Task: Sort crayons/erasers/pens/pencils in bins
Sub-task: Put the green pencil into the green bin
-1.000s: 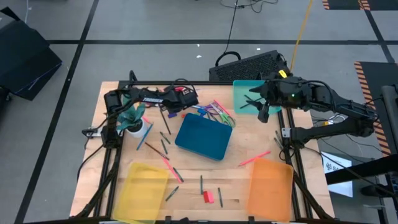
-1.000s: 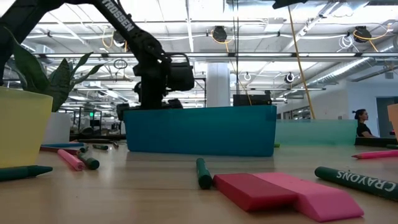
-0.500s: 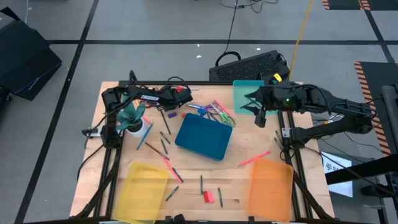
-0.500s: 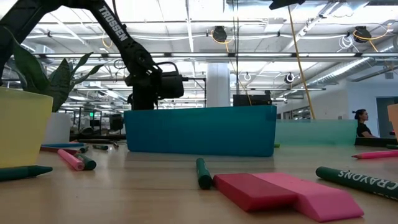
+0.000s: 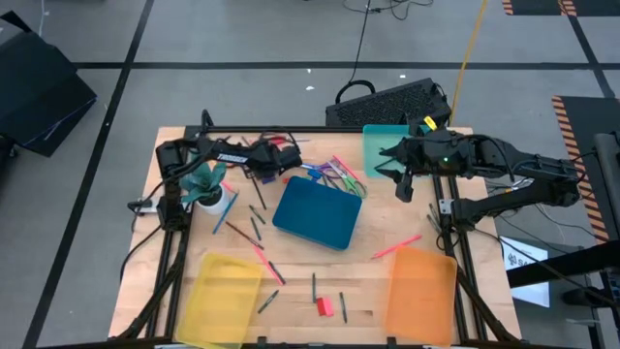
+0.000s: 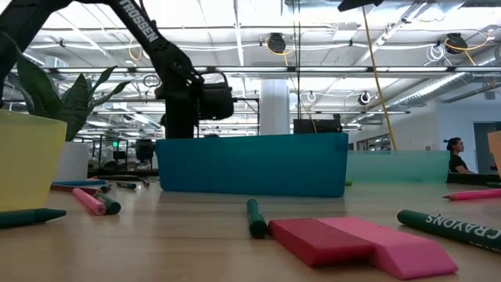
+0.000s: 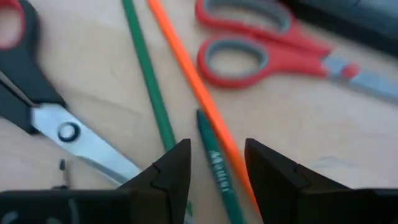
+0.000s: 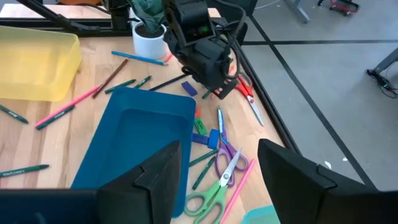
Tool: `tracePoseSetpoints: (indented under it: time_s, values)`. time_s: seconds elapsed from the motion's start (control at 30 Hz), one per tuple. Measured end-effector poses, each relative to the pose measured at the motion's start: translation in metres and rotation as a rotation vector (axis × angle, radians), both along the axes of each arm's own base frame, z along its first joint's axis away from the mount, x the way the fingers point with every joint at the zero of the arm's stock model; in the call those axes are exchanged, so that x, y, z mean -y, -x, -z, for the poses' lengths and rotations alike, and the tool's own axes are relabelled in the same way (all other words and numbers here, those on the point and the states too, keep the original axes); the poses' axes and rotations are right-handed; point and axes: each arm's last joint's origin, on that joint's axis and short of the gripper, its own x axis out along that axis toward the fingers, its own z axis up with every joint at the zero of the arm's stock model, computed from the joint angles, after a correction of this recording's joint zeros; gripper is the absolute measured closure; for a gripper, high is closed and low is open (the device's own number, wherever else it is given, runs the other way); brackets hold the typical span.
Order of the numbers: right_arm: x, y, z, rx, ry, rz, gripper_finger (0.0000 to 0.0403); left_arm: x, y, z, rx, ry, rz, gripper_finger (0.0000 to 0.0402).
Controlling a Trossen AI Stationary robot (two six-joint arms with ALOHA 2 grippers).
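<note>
Reaching: left gripper [image 5: 278, 158] stretched along the far left of the surface [image 5: 387, 228], low over a green crayon [image 7: 214, 167] beside an orange pencil [image 7: 198, 99] and a green pencil [image 7: 149, 78].
Left fingers: parted [image 7: 171, 174], straddling the green crayon, not clamped on anything.
Near that gripper: red scissors [image 7: 267, 46] on one side, black-handled scissors [image 7: 43, 112] on the other, both flat on the wood.
Right gripper: [image 5: 402, 179] hanging off the surface at the far right, over the near edge of the teal bin [image 5: 383, 150], aimed toward the middle.
Right fingers: partly open [image 8: 158, 171], holding nothing.
Erasers: red eraser [image 5: 321, 306] and pink eraser [image 5: 328, 308] touching side by side at the near edge, between the yellow bin [image 5: 225, 296] and orange bin [image 5: 420, 291]; small blue blocks [image 8: 213, 138] by the far edge of the dark blue bin [image 5: 318, 213].
Dark blue bin: centre of the surface, tilted, close to the left gripper, apart from the right one.
Open room: bare wood right of the dark blue bin, crossed only by a pink pencil [image 5: 395, 247]; a clear strip between the two near bins apart from the erasers and a few crayons.
Crowded edge: far left corner holds a potted plant [image 5: 207, 186] with loose pencils scattered near it.
Far middle: heap of scissors and pens [image 5: 334, 174] between the two grippers.
</note>
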Motion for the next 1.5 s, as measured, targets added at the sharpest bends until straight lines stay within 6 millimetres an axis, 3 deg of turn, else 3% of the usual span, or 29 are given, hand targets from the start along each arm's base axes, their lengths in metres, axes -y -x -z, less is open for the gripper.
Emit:
tracePoseSetpoints:
  time_s: [0.13, 0.3, 0.8, 0.9, 1.13, 1.37, 1.5]
  values:
    - [0.0, 0.0, 0.0, 0.0, -0.001, -0.001, 0.0197, -0.002, 0.003, -0.008, 0.006, -0.093, -0.066, 0.025]
    - [0.0, 0.0, 0.0, 0.001, -0.001, -0.001, 0.0197, -0.012, 0.007, -0.001, 0.014, -0.107, -0.118, 0.025]
    - [-0.001, 0.0, 0.0, 0.004, -0.031, -0.002, 0.0197, -0.017, 0.031, 0.018, -0.002, 0.024, -0.217, 0.0252]
    - [-0.001, 0.0, 0.0, 0.005, -0.038, -0.01, 0.0197, -0.016, 0.032, 0.019, -0.015, 0.027, -0.218, 0.0277]
    - [-0.001, 0.0, 0.001, 0.001, -0.04, -0.009, 0.0197, -0.007, 0.033, 0.02, -0.088, 0.053, -0.182, 0.0386]
    - [-0.001, 0.0, 0.001, 0.001, -0.036, -0.011, 0.0197, 0.009, 0.037, 0.02, -0.189, 0.097, -0.149, 0.0364]
    - [-0.001, 0.0, 0.001, -0.002, -0.026, -0.018, 0.0197, 0.016, 0.033, 0.02, -0.185, 0.093, -0.121, 0.0371]
